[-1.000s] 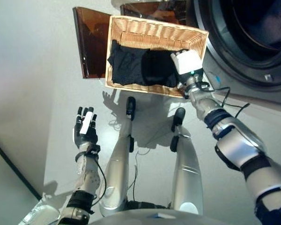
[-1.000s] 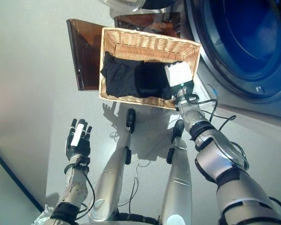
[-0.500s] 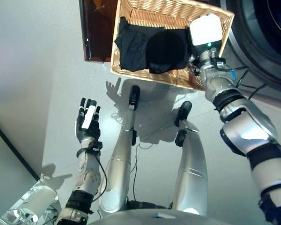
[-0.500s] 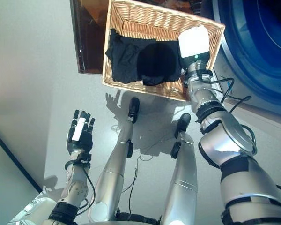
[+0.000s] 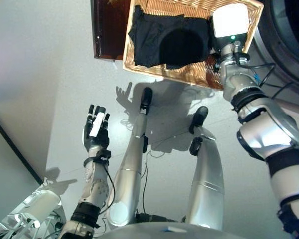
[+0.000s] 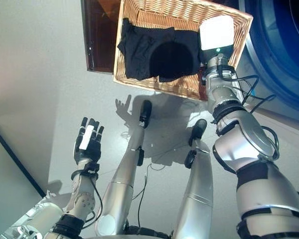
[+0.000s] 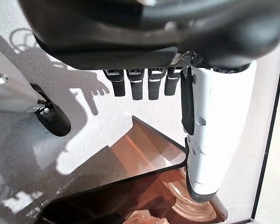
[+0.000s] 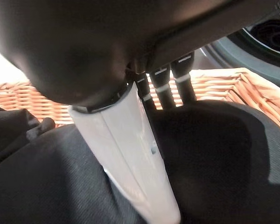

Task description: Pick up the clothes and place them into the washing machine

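Note:
Dark clothes point(image 5: 164, 42) lie heaped in a wicker basket point(image 5: 189, 77) on a brown translucent stand ahead of me. My right hand point(image 8: 84, 46) is inside the basket at its right side. Its fingers point(image 8: 163, 88) run straight down onto the dark cloth, and its white-covered thumb point(image 8: 130, 154) lies flat along the fabric; nothing is gripped. My left hand point(image 5: 95, 132) is held up over the floor, well short of the basket, with straight fingers point(image 7: 137, 86) and nothing in it.
The washing machine's round opening point(image 6: 284, 45) is just right of the basket. The brown translucent stand shows past the basket's left side. Pale floor point(image 5: 50, 74) spreads to the left, crossed by a dark line point(image 5: 10, 144) at the lower left.
The whole picture has shifted, so the camera moved. My right hand has reached a little deeper along the basket's right side. The left hand keeps its pose.

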Robot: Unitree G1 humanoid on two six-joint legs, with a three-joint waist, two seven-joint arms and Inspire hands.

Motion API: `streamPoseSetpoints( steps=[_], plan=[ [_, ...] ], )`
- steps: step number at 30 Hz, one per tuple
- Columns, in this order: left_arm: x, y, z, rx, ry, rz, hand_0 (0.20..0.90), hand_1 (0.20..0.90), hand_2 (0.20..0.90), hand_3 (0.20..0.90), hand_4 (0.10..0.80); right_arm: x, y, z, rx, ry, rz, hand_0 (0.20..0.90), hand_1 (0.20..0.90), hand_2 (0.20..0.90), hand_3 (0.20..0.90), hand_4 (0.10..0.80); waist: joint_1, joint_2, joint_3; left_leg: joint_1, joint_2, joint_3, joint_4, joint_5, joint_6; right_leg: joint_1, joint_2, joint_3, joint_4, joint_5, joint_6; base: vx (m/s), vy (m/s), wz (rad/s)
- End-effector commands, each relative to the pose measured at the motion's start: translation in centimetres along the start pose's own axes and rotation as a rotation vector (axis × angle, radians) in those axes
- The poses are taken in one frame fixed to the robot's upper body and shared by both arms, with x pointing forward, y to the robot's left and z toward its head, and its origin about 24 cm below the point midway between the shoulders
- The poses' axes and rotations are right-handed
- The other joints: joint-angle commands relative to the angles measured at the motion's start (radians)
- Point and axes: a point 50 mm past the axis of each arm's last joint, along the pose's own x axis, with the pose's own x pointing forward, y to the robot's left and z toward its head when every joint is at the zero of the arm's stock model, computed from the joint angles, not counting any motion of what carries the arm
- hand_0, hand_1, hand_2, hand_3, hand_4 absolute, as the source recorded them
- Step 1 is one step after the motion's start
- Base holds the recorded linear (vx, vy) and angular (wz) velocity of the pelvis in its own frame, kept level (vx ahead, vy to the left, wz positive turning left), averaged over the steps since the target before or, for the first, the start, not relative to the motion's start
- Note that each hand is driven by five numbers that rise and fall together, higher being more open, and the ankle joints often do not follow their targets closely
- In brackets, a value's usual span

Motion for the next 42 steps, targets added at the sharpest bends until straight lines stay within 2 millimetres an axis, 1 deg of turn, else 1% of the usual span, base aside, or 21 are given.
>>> streamPoseSetpoints(
  steps=[1,8,13,18,22,25,26,27,28,29,32,33,36,39,42],
  plan=[
    [0.3,-0.5,2.8,0.001,-0.137,-0.051,0.900,0.900,0.900,0.900,0.800,1.7,-3.0,0.1,0.027,-0.015,-0.077,0.200,0.200,0.200,0.200,0.300,0.035,0.065,0.004,-0.068,-0.052,0.034,0.032,-0.012,-0.011,0.060,-0.045,0.086,-0.260,0.136,0.064,0.000,0.000,0.00],
    [0.1,-0.2,2.7,-0.003,-0.138,-0.039,0.900,0.900,0.900,0.900,0.800,1.6,-3.1,0.2,0.052,-0.010,-0.094,0.200,0.200,0.200,0.200,0.300,0.030,0.060,0.004,-0.047,-0.048,0.038,0.033,-0.013,-0.010,0.077,-0.039,0.091,-0.267,0.138,0.065,0.002,0.000,-0.02],
    [0.1,0.0,2.6,0.003,-0.130,-0.028,0.900,0.900,0.900,0.900,0.800,1.5,-3.2,0.4,0.095,-0.003,-0.111,0.200,0.200,0.200,0.200,0.300,0.024,0.051,0.004,-0.015,-0.043,0.052,0.032,-0.018,-0.011,0.109,-0.035,0.093,-0.277,0.139,0.065,0.001,-0.001,-0.01],
    [0.1,0.6,2.2,0.006,-0.118,0.001,0.900,0.900,0.900,0.900,0.800,1.5,-3.6,1.2,0.154,-0.021,-0.137,0.200,0.200,0.200,0.200,0.300,0.019,0.039,0.004,0.030,-0.030,0.068,0.027,-0.021,-0.014,0.149,-0.029,0.091,-0.292,0.147,0.067,0.000,0.000,0.00],
    [0.1,1.5,1.6,0.004,-0.096,0.045,0.900,0.900,0.900,0.900,0.800,1.2,-3.5,1.7,0.243,-0.019,-0.162,0.200,0.200,0.200,0.200,0.300,0.009,0.026,0.004,0.083,-0.020,0.080,0.019,-0.026,-0.017,0.203,-0.031,0.087,-0.308,0.147,0.070,0.026,-0.011,-0.05],
    [0.0,2.2,1.1,0.010,-0.079,0.083,0.900,0.900,0.900,0.900,0.800,0.8,-3.2,2.7,0.343,-0.020,-0.160,0.200,0.200,0.200,0.200,0.300,-0.002,0.015,0.004,0.133,-0.016,0.089,0.011,-0.034,-0.017,0.252,-0.033,0.084,-0.318,0.142,0.073,0.042,-0.006,-0.07],
    [0.0,2.3,1.0,0.009,-0.074,0.089,0.900,0.900,0.900,0.900,0.800,0.7,-3.3,3.0,0.386,-0.015,-0.167,0.200,0.200,0.200,0.200,0.300,-0.005,0.011,0.004,0.145,-0.014,0.091,0.010,-0.037,-0.017,0.264,-0.033,0.083,-0.323,0.143,0.074,0.022,-0.005,-0.06],
    [0.1,2.3,1.0,0.008,-0.076,0.087,0.900,0.900,0.900,0.900,0.800,0.7,-3.4,3.0,0.386,-0.015,-0.170,0.200,0.200,0.200,0.200,0.300,-0.004,0.011,0.004,0.139,-0.013,0.092,0.011,-0.034,-0.017,0.259,-0.031,0.084,-0.325,0.148,0.074,0.028,-0.004,-0.08],
    [0.0,2.7,0.8,0.005,-0.070,0.115,0.900,0.900,0.900,0.900,0.800,0.3,-3.2,3.6,0.498,0.004,-0.172,0.200,0.200,0.200,0.200,0.300,-0.010,0.001,0.004,0.170,-0.008,0.099,0.006,-0.039,-0.017,0.291,-0.031,0.084,-0.339,0.150,0.076,0.043,-0.001,-0.06],
    [-0.1,2.9,0.6,0.004,-0.063,0.125,0.900,0.900,0.900,0.900,0.800,0.1,-2.9,3.9,0.554,0.015,-0.168,0.200,0.200,0.200,0.200,0.300,-0.014,-0.004,0.004,0.190,-0.009,0.101,0.003,-0.044,-0.016,0.311,-0.031,0.086,-0.346,0.148,0.078,0.056,0.002,-0.10],
    [-0.2,3.5,0.4,0.002,-0.053,0.157,0.900,0.900,0.900,0.900,0.800,-0.3,-3.0,4.4,0.664,0.019,-0.182,0.200,0.200,0.200,0.200,0.300,-0.020,-0.020,0.004,0.229,0.001,0.113,0.000,-0.050,-0.015,0.350,-0.032,0.081,-0.365,0.154,0.083,0.042,-0.003,-0.11],
    [-0.3,3.6,0.3,-0.002,-0.050,0.160,0.900,0.900,0.900,0.900,0.800,-0.6,-2.7,4.6,0.692,0.026,-0.175,0.200,0.200,0.200,0.200,0.300,-0.021,-0.023,0.004,0.249,0.001,0.117,-0.004,-0.053,-0.014,0.371,-0.035,0.080,-0.372,0.156,0.085,0.056,0.003,-0.08],
    [-0.4,3.6,0.0,-0.013,-0.040,0.164,0.900,0.900,0.900,0.900,0.800,-1.2,-2.3,4.6,0.831,0.060,-0.178,0.200,0.200,0.200,0.200,0.300,-0.029,-0.022,0.004,0.288,0.000,0.123,-0.004,-0.063,-0.009,0.409,-0.045,0.080,-0.367,0.150,0.087,0.047,0.004,-0.10],
    [-0.7,3.8,-0.3,-0.022,-0.030,0.180,0.900,0.900,0.900,0.900,0.800,-2.2,-1.7,4.7,1.056,0.119,-0.177,0.200,0.200,0.200,0.200,0.300,-0.043,-0.026,0.004,0.324,-0.003,0.130,0.009,-0.082,-0.006,0.448,-0.051,0.082,-0.360,0.138,0.087,0.054,0.009,0.02],
    [-0.8,3.9,-0.4,-0.030,-0.020,0.194,0.900,0.900,0.900,0.900,0.800,-3.3,-1.5,5.0,1.270,0.153,-0.186,0.200,0.200,0.200,0.200,0.300,-0.051,-0.031,0.004,0.340,0.000,0.135,0.019,-0.089,-0.005,0.465,-0.050,0.083,-0.362,0.136,0.086,0.048,-0.020,-0.04]
  ],
)
